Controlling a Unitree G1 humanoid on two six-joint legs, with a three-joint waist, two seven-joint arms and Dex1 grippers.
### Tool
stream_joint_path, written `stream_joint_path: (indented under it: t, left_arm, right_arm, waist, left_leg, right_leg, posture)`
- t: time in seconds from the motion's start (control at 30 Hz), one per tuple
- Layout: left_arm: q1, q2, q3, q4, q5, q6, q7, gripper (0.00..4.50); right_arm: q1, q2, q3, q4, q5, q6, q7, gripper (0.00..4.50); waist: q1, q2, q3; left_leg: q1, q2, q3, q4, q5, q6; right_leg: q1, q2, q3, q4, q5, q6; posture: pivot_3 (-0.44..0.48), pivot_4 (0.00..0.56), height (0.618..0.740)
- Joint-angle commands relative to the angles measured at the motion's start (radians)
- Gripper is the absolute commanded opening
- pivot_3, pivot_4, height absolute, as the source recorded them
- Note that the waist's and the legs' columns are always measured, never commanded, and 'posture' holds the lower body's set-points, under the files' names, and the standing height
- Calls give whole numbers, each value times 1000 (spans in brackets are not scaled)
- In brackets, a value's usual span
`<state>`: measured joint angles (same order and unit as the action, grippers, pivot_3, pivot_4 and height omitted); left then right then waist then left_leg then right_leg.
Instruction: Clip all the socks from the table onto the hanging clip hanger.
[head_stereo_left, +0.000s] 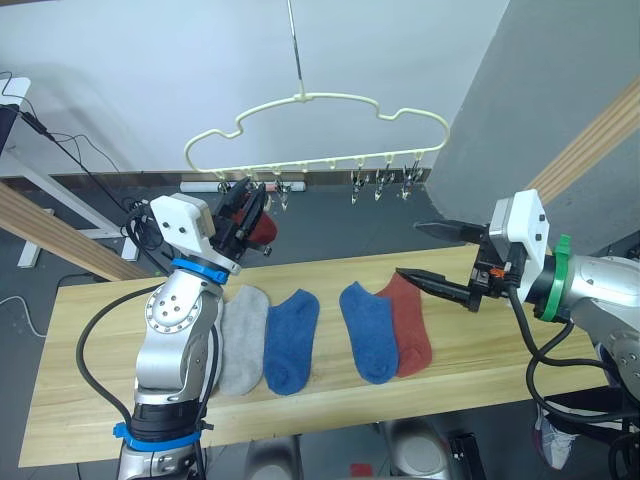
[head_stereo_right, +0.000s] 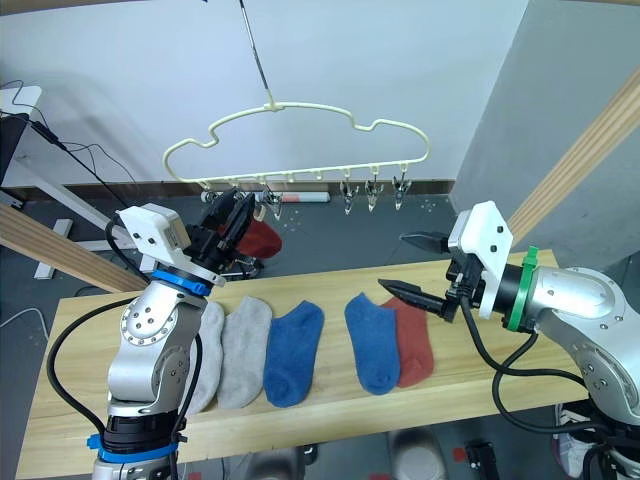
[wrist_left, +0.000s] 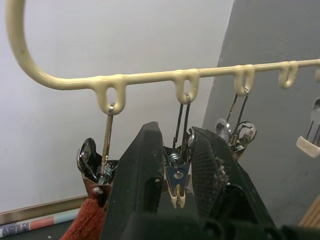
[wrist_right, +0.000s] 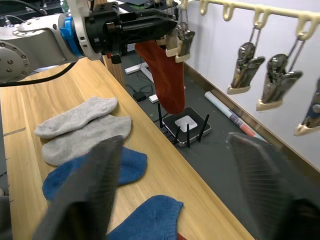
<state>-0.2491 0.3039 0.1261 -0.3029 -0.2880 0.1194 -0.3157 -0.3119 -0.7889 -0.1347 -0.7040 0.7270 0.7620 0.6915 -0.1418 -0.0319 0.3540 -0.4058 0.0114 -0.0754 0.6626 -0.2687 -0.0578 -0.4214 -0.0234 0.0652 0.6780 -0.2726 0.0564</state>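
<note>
The pale-yellow clip hanger (head_stereo_left: 320, 100) hangs above the far edge of the table (head_stereo_left: 480, 370). One rust-red sock (head_stereo_left: 264, 230) dangles from its leftmost clip. My left gripper (wrist_left: 175, 130) is raised to the hanger, its fingers shut on the neighbouring metal clip (wrist_left: 177, 177). On the table lie two grey socks (head_stereo_right: 245, 345), two blue socks (head_stereo_left: 292, 340) (head_stereo_left: 368, 330) and a second rust-red sock (head_stereo_left: 412, 320). My right gripper (head_stereo_left: 407, 250) hovers open and empty well above that red sock.
Several free clips (head_stereo_left: 380, 185) hang on the hanger's right half. Thick wooden poles slant at the left (head_stereo_left: 60, 235) and right (head_stereo_left: 590, 140). A black box (wrist_right: 187, 127) and cables lie on the floor behind the table.
</note>
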Motion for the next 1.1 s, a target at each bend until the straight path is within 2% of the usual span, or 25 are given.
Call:
stream_joint_path:
  t: [0.03,0.3,0.33,0.47,0.57,0.63,1.1]
  left_arm:
    - [3,2,23,-41,-4,-6,10,701]
    - [-3,-8,28,-43,11,-9,50,701]
    - [-3,-8,30,-44,11,-4,57,1412]
    - [0,-4,29,-46,5,1,62,1412]
    - [3,-3,28,-49,5,-6,59,1960]
    - [3,-3,25,-53,13,3,68,2489]
    - [-27,-20,13,-92,29,94,119,2489]
  right_arm:
    - [6,2,10,-42,-29,-40,-13,4500]
    - [8,0,20,-44,-32,-52,-4,4500]
    - [8,0,20,-44,-31,-53,-5,4500]
    - [7,-1,20,-43,-29,-52,-4,4500]
    - [5,-1,21,-43,-30,-52,-4,4500]
    - [2,-3,19,-40,-30,-52,-2,4500]
    - [-6,-6,13,-28,-26,-49,6,4500]
  waist:
    - [0,0,0]
    - [0,0,0]
    - [0,0,0]
    - [0,0,0]
    - [0,0,0]
    - [0,0,0]
    - [0,0,0]
  left_leg:
    - [0,0,0,0,0,0]
    - [0,0,0,0,0,0]
    - [0,0,0,0,0,0]
    - [0,0,0,0,0,0]
    - [0,0,0,0,0,0]
    - [0,0,0,0,0,0]
    - [0,0,0,0,0,0]
  right_leg:
    - [0,0,0,0,0,0]
    - [0,0,0,0,0,0]
    - [0,0,0,0,0,0]
    - [0,0,0,0,0,0]
    - [0,0,0,0,0,0]
    - [0,0,0,0,0,0]
    - [0,0,0,0,0,0]
  posture:
    - [-283,349,737]
    - [-283,351,737]
    - [-283,351,737]
    - [-283,351,737]
    - [-283,351,737]
    - [-282,353,737]
    - [-283,350,737]
